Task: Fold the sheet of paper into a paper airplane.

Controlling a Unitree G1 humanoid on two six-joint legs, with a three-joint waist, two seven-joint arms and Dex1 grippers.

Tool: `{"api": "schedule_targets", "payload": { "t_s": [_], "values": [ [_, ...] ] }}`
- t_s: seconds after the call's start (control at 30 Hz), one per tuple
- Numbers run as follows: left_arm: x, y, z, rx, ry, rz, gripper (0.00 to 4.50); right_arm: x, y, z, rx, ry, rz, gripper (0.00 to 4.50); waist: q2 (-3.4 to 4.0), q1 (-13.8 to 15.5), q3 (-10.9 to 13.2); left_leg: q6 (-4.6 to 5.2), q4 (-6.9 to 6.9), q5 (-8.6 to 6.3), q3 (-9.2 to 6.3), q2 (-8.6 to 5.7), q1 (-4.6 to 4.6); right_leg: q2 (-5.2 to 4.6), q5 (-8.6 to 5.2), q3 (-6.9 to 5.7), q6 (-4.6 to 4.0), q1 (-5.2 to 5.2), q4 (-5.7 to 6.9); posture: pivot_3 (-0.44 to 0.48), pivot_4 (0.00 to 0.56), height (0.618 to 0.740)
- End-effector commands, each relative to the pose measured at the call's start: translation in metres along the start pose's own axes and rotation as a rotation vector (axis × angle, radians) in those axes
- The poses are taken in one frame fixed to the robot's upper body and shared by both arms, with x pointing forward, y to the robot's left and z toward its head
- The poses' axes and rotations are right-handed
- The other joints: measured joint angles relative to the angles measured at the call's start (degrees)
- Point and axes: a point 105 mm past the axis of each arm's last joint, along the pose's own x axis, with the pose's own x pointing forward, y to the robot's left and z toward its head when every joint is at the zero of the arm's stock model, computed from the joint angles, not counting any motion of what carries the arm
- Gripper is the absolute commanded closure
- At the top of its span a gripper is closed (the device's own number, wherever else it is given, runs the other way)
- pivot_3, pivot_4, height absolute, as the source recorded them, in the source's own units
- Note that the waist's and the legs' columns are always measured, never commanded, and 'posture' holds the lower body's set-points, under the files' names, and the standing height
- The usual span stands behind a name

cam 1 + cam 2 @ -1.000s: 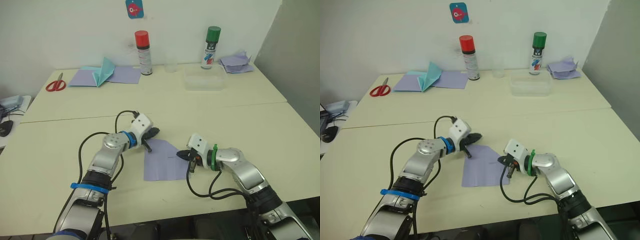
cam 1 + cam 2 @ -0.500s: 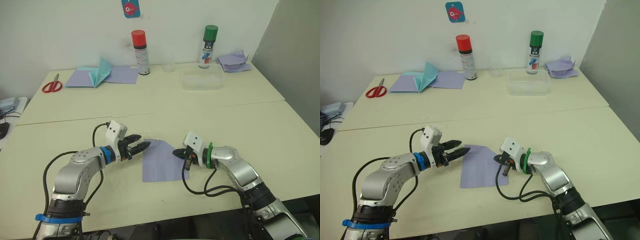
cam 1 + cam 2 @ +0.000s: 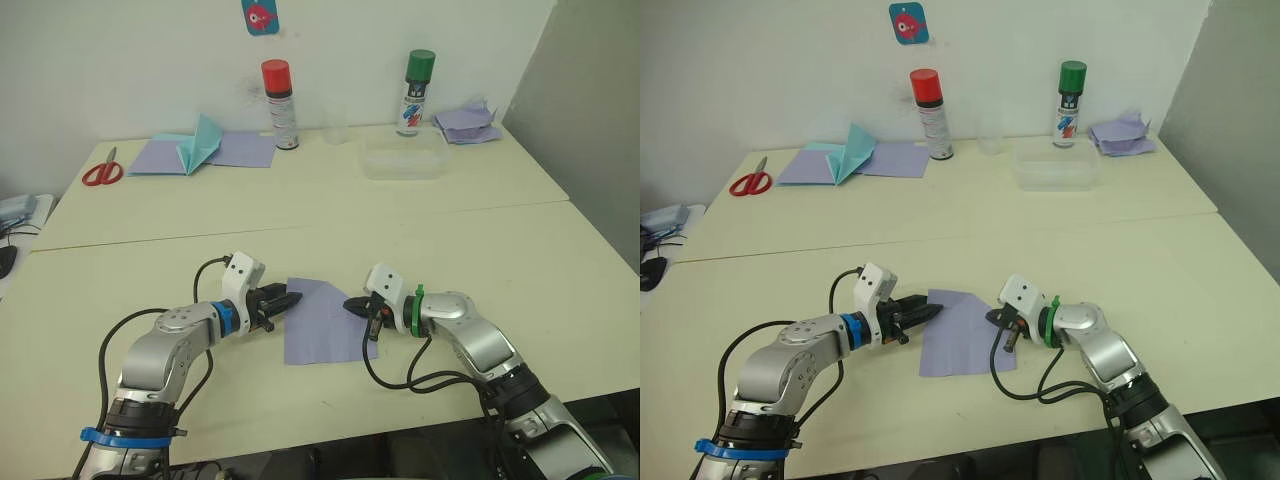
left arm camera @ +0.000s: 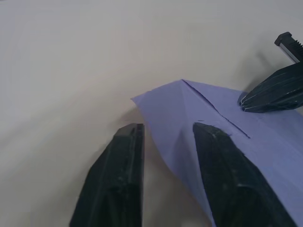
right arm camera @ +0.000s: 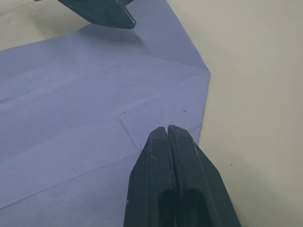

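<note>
The sheet of paper (image 3: 322, 322) lies flat on the near table, pale lavender, with creases and a folded-in top right corner. My left gripper (image 3: 292, 298) lies low at the sheet's top left corner, open. In the left wrist view one finger (image 4: 226, 170) is over the sheet (image 4: 236, 127) and the other finger (image 4: 118, 175) is on bare table. My right gripper (image 3: 350, 303) is shut, its tips (image 5: 165, 135) resting on the sheet (image 5: 71, 109) near its right edge, with nothing held between them.
Along the back of the far table stand a red-capped spray can (image 3: 277, 102), a green-capped can (image 3: 417, 90) and a clear plastic box (image 3: 404, 160). There too lie red scissors (image 3: 100, 172), a teal pointed paper shape (image 3: 200, 143) on lavender sheets, and a heap of lavender sheets (image 3: 463, 122).
My left arm swung out to the left and lowered, and its fingers came in sideways at the sheet's top left corner. The right gripper has stayed on the sheet.
</note>
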Motion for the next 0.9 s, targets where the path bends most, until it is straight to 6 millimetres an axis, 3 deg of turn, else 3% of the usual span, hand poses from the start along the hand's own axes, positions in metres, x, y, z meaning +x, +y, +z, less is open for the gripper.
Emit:
{"api": "schedule_targets", "payload": {
  "t_s": [0.03, 0.1, 0.4, 0.6, 0.9],
  "values": [
    [0.0, -0.002, 0.01, 0.057, -0.022, -0.013, 3.93, 0.002, 0.007, -0.009, 0.006, 0.04, 0.017, 4.5, 0.0, 0.0, 0.0, 0.0, 0.0, 0.0, 0.0, 0.0, 0.0, 0.0, 0.0, 0.0, 0.0, 0.0, 0.0, 0.0, 0.15, 0.74],
    [0.001, -0.002, 0.011, 0.066, -0.02, -0.018, 4.48, 0.002, 0.007, -0.008, 0.007, 0.038, 0.016, 4.5, 0.01, 0.0, 0.0, 0.0, -0.01, -0.01, 0.0, 0.01, 0.0, 0.0, 0.0, 0.0, 0.0, -0.01, -0.01, 0.0, 0.15, 0.74],
    [0.002, 0.004, 0.015, 0.183, 0.004, -0.018, 4.48, 0.003, 0.005, -0.005, 0.006, 0.021, 0.01, 4.5, 0.01, 0.0, 0.0, 0.0, -0.03, -0.01, 0.02, 0.01, 0.0, 0.0, 0.0, 0.01, 0.0, -0.02, -0.02, 0.0, 0.15, 0.74],
    [0.002, -0.017, 0.015, 0.23, 0.003, -0.13, 4.48, 0.003, 0.004, -0.004, 0.006, 0.021, 0.011, 4.5, 0.04, 0.0, 0.0, 0.0, -0.06, -0.02, 0.02, 0.01, -0.02, 0.0, 0.0, 0.02, 0.0, -0.05, -0.04, 0.0, 0.15, 0.74],
    [0.005, -0.022, 0.005, 0.313, 0.066, -0.165, 4.48, 0.003, 0.003, -0.005, 0.007, 0.026, 0.01, 4.5, 0.07, 0.0, 0.1, 0.04, -0.08, -0.04, 0.01, 0.01, -0.02, 0.0, 0.0, 0.01, 0.0, -0.06, -0.05, 0.0, 0.15, 0.74]
  ]
}}
